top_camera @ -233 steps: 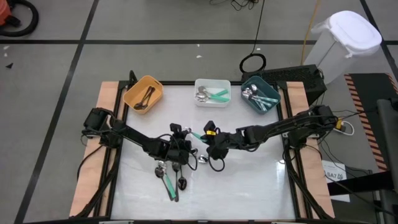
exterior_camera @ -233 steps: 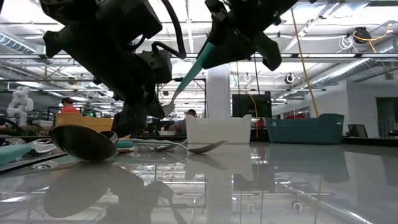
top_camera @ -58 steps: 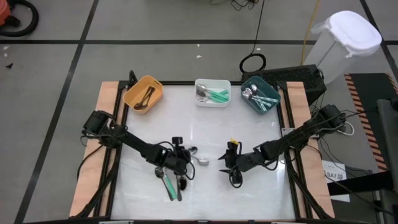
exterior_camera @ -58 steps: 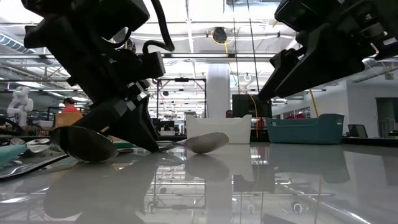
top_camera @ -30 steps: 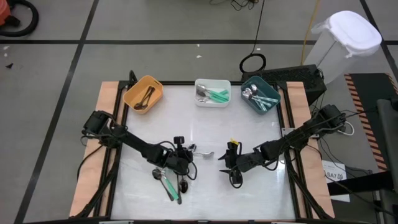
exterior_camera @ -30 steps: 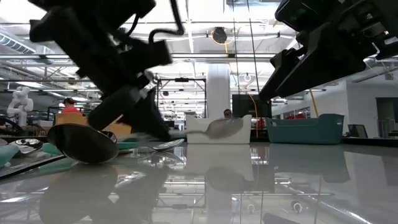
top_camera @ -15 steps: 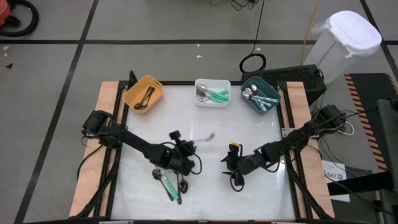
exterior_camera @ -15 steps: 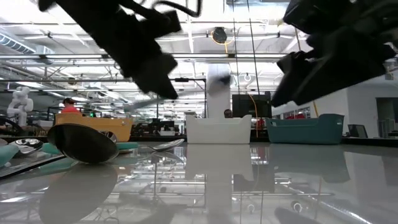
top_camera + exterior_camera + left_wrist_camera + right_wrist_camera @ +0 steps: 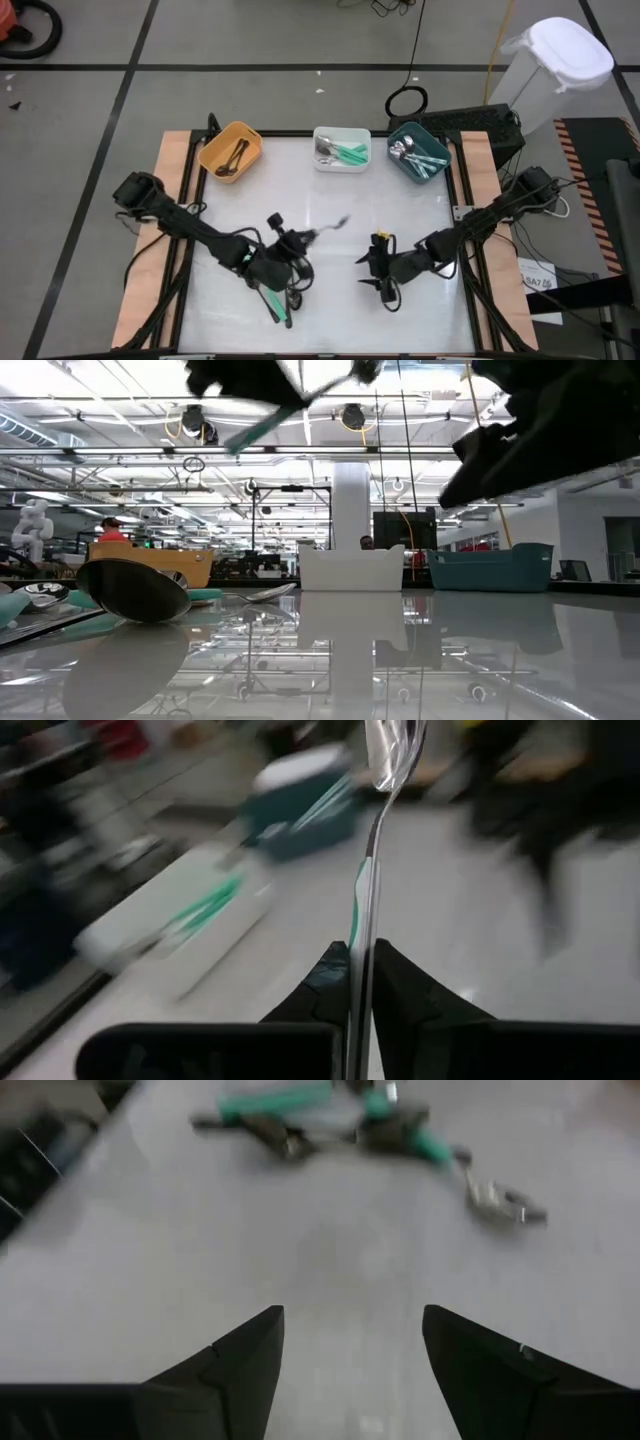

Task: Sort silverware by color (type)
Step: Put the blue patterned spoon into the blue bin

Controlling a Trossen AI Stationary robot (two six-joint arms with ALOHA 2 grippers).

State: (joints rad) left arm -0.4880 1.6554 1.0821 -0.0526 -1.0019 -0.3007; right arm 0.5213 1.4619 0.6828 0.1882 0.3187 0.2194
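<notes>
Lifted off the glossy white table [image 9: 420,320], left pincer [image 9: 358,982] grips a spoon [image 9: 385,780].

The left arm reaches in over the table's front-left part, its gripper [image 9: 297,243] raised and pinched shut on a spoon [image 9: 378,830]. The right arm stretches low toward the front middle, its gripper [image 9: 375,272] with fingers [image 9: 235,1363] spread wide and holding nothing.

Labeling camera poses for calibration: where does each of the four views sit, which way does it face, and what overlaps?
High: overhead, straight down on the table; both arms show.
Low: table height, level toward the room; arms enter from above.
Left wrist: behind the left end effector, shut on a spoon, toward the bins.
Right wrist: behind the open right end effector, toward loose spoons.
Shared: the held spoon shows in high, low and left wrist.
</notes>
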